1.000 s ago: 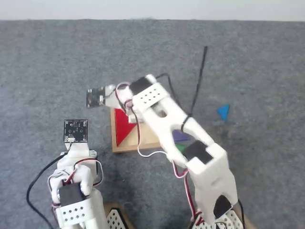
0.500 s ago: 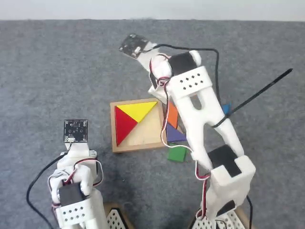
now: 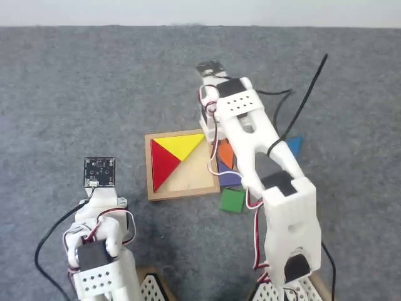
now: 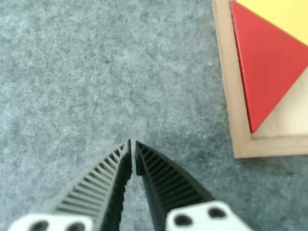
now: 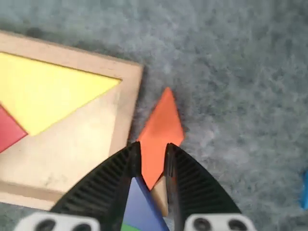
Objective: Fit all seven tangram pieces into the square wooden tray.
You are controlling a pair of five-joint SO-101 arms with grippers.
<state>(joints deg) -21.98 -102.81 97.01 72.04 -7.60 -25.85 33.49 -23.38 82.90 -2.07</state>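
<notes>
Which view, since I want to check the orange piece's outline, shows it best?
The right wrist view: the orange piece lies beside the tray, its pointed end plain, its near end behind the right hand. In the high view the right arm covers part of it. The left wrist view faces the tray's red triangle.

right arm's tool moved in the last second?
Yes. The right tool swung from over the wooden tray's far left corner to beyond its right edge, above the orange piece.

surface: grey table (image 3: 75, 81), felt perhaps | on it: tray (image 3: 149, 168) | orange piece (image 3: 226, 155) | purple piece (image 3: 232, 180) | green piece (image 3: 232, 200) | blue piece (image 3: 293, 146)
</notes>
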